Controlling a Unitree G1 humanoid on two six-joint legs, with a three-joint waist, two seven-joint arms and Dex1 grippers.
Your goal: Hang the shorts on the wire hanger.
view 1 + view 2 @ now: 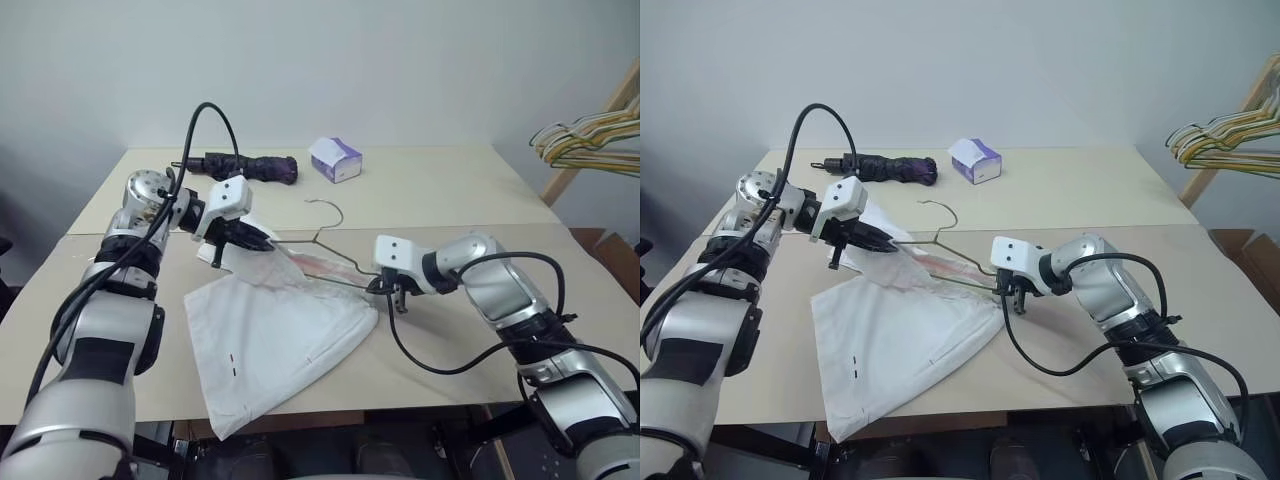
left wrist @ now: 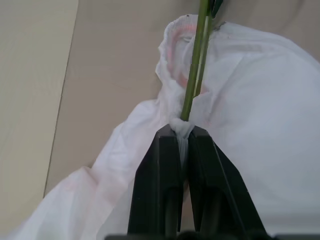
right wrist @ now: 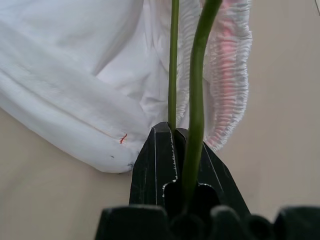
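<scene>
The white shorts (image 1: 270,340) lie spread on the tan table (image 1: 450,190), with their gathered waistband bunched up around the wire hanger (image 1: 335,262). The hanger's hook (image 1: 325,205) points toward the far side. My left gripper (image 1: 262,238) is shut on a pinch of waistband fabric (image 2: 181,127), right beside the green wire (image 2: 195,70). My right gripper (image 1: 385,287) is shut on the hanger's other end, where two wires (image 3: 197,90) run out from between its fingers over the waistband (image 3: 230,75). The hanger's middle is in plain view.
A dark purple folded umbrella (image 1: 245,166) and a small white-and-purple tissue box (image 1: 335,159) lie at the table's far side. A bunch of coloured hangers (image 1: 585,140) hangs on a wooden rack at the right. The shorts' lower corner reaches the table's front edge (image 1: 400,400).
</scene>
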